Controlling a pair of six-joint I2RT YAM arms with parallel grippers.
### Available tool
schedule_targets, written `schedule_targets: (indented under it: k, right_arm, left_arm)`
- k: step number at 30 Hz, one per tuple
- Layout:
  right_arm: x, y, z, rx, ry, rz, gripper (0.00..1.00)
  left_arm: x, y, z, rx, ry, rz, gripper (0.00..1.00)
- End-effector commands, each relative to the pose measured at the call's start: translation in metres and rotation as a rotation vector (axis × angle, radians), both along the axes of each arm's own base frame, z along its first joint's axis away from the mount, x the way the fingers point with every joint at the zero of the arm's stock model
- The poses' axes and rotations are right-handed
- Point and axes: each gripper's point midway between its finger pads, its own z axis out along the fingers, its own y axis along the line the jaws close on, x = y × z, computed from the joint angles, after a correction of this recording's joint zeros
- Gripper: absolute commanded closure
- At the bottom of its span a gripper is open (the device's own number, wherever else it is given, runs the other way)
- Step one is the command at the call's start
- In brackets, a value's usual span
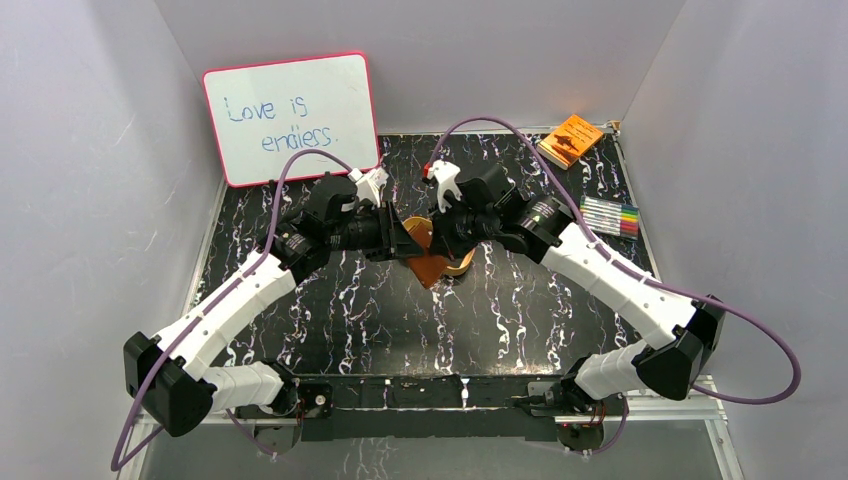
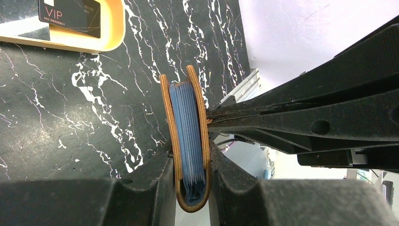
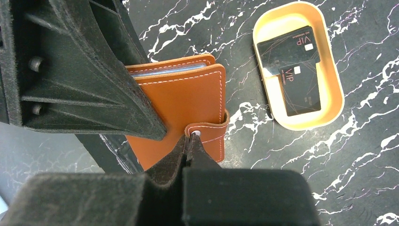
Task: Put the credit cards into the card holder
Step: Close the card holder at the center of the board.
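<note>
Left gripper point(image 2: 190, 157) fingers fill the near edge of the left wrist view, clamped on the folded spine of the card holder point(image 3: 188, 103), whose open edge points away from them, blue pockets showing. The right gripper point(image 3: 192, 140), jaws together, pinches the strap tab point(image 3: 210, 128) at the holder's side. Near it on the marble table point(image 3: 367, 155) sits a tan oval tray point(image 3: 339, 89) holding two overlapping black credit cards point(image 3: 301, 89).
</note>
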Motion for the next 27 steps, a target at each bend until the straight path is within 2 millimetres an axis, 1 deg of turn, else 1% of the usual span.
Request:
schedule_targets:
  k: [1, 10, 16, 17, 21, 24, 27]
  right_arm:
    - [-0.021, 0.043, -0.005, 0.074, 0.057, 0.113, 1.00]
    - [-0.025, 0.047, -0.010, 0.066, 0.069, 0.118, 1.00]
    - [-0.025, 0.040, 0.000, 0.077, 0.038, 0.102, 1.00]
    - [-0.025, 0.039, 0.004, 0.083, 0.030, 0.100, 1.00]
    - [-0.028, 0.034, 0.018, 0.117, -0.003, 0.098, 1.00]
    - [-0.031, 0.028, 0.028, 0.132, -0.011, 0.093, 0.88]
    - [-0.038, 0.022, 0.041, 0.153, -0.014, 0.098, 0.72]
  left_arm:
    - [-0.051, -0.033, 0.134, -0.414, -0.260, -0.293, 1.00]
    - [-0.052, -0.032, 0.138, -0.427, -0.276, -0.286, 1.00]
    - [-0.047, -0.027, 0.124, -0.365, -0.295, -0.253, 1.00]
    - [-0.047, -0.026, 0.117, -0.340, -0.281, -0.246, 1.00]
    - [-0.043, -0.021, 0.101, -0.272, -0.274, -0.223, 1.00]
    - [-0.042, -0.017, 0.091, -0.239, -0.272, -0.208, 1.00]
    - [-0.042, -0.014, 0.082, -0.211, -0.269, -0.200, 1.00]
